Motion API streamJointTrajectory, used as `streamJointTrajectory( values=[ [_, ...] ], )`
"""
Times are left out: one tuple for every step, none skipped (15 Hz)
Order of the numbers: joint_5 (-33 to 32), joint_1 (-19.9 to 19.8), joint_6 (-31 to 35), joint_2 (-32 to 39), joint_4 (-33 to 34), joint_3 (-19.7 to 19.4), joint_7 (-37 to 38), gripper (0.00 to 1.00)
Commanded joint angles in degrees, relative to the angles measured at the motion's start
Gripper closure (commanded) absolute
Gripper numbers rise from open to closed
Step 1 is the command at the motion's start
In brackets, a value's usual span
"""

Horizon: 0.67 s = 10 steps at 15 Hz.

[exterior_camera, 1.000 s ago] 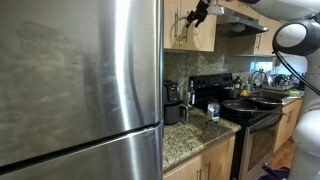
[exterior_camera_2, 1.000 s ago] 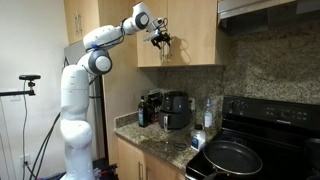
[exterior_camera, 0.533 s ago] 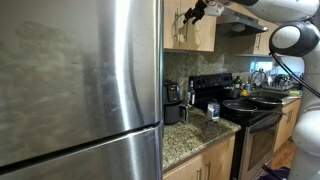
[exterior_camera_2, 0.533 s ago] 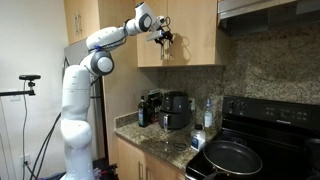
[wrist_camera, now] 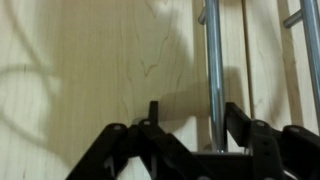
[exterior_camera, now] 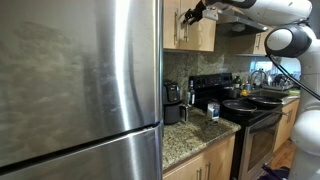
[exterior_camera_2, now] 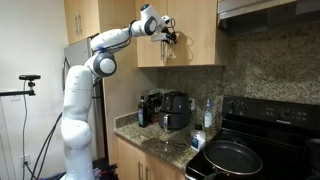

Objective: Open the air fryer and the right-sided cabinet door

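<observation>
High at the upper cabinets, tool wide astride a silver bar handle.

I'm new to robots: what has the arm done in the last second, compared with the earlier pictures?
The gripper edged closer to the cabinet doors. In the wrist view its jaws stand either side of a silver bar handle, not visibly clamped. Nothing was taken hold of or let go. The doors stay shut and the air fryer sits unchanged on the counter.
</observation>
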Motion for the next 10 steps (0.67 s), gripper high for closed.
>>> streamJointTrajectory(
  values=[
    [3.0, -1.3, 1.8, 0.4, -2.1, -0.3, 0.5, 0.67],
    [3.1, -1.0, 1.8, -0.1, -3.1, -0.2, 1.2, 0.74],
    [3.6, -0.9, 1.8, -0.6, -4.3, -0.1, 1.6, 0.79],
    [3.4, -0.3, 2.3, -1.5, -6.7, 0.2, 2.1, 0.81],
    [2.8, 0.2, 2.9, -2.1, -9.0, 0.3, 2.4, 0.83],
    [2.5, 0.5, 3.3, -2.8, -11.0, 0.5, 2.6, 0.89],
    [2.0, 0.8, 3.9, -3.6, -13.0, 0.6, 2.7, 0.96],
    [0.3, 1.2, 4.4, -4.3, -14.9, 0.5, 3.3, 1.0],
    [-2.5, 1.6, 5.2, -5.1, -16.5, 0.3, 3.7, 1.0],
    [-5.6, 2.0, 6.4, -5.9, -18.0, 0.3, 3.9, 1.0]
  ],
)
